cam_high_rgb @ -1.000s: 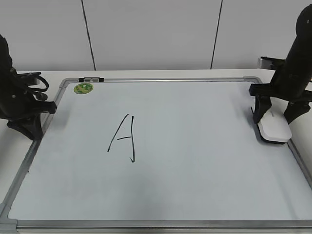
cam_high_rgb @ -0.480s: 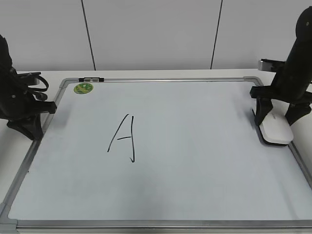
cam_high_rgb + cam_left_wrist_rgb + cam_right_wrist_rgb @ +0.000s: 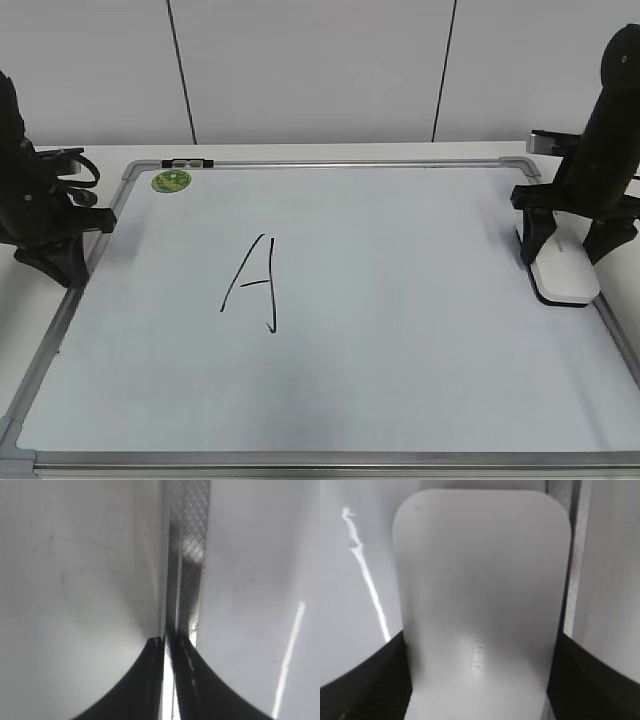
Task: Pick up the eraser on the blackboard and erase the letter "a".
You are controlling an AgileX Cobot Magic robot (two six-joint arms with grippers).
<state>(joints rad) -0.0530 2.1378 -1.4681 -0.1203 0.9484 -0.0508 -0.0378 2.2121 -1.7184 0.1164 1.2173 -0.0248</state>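
Note:
The blackboard [image 3: 400, 330] is a white board in a silver frame, lying flat on the table. A tall black capital "A" [image 3: 255, 283] is written left of centre. No small letter "a" shows on the board. The white eraser [image 3: 565, 278] lies on the board against the right frame; in the right wrist view it [image 3: 480, 565] fills the middle. My right gripper [image 3: 563, 255] [image 3: 481, 640] has a finger on each long side of the eraser and is shut on it. My left gripper [image 3: 68, 272] [image 3: 168, 642] is shut and empty over the board's left frame [image 3: 187, 580].
A round green sticker [image 3: 171, 181] sits at the board's far left corner, with a small black clip [image 3: 187, 161] on the far frame beside it. The white table [image 3: 300, 152] runs behind the board to a grey panelled wall.
My right gripper and the eraser have shifted slightly towards the near side, along the right frame. The left arm has not moved.

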